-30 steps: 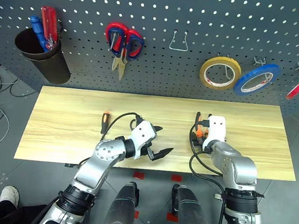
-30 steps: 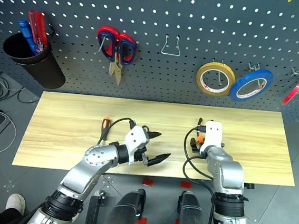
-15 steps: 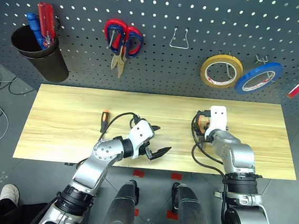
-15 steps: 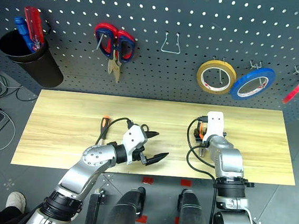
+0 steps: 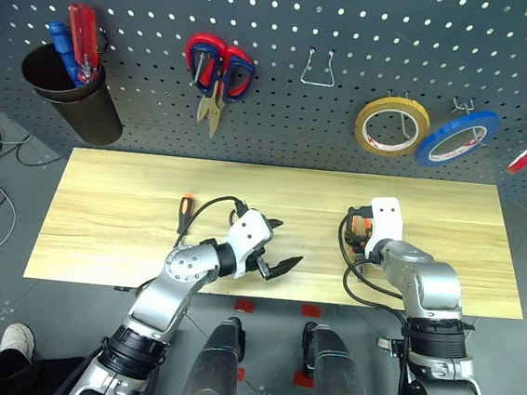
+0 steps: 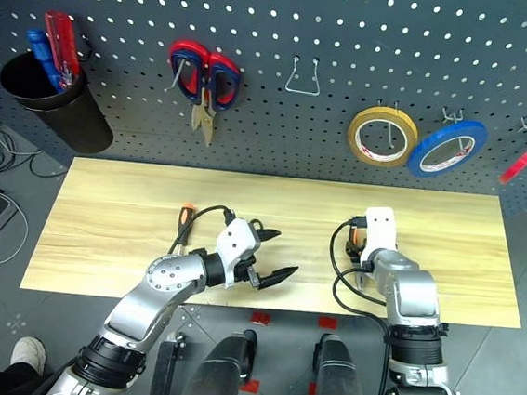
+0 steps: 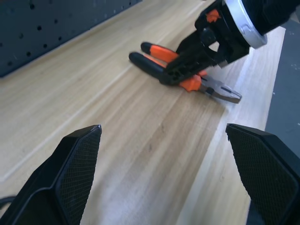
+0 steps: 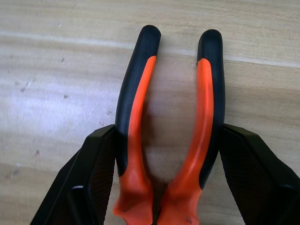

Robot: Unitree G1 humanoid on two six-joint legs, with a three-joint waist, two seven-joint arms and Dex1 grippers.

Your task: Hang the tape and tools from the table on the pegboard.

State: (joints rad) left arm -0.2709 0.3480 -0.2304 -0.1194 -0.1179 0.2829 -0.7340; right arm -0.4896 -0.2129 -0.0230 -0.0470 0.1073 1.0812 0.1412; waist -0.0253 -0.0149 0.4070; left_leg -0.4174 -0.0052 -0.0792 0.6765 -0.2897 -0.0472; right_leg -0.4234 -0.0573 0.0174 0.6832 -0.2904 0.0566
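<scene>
The right gripper (image 8: 171, 183) clamps both handles of the pliers (image 8: 173, 112), which lie on the table (image 5: 112, 220) between its fingers. The left gripper (image 7: 164, 173) hovers with fingers wide apart, the screwdriver (image 5: 185, 210) just behind it.

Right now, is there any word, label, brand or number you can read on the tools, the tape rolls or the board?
None can be read.
Yellow roll: faint marks on its inner core, too small to read.
Blue roll: the same, too small.
Pliers: plain orange and black handles, no print shows.
Screwdriver, snips, pegboard, black cup: no text shows.
</scene>
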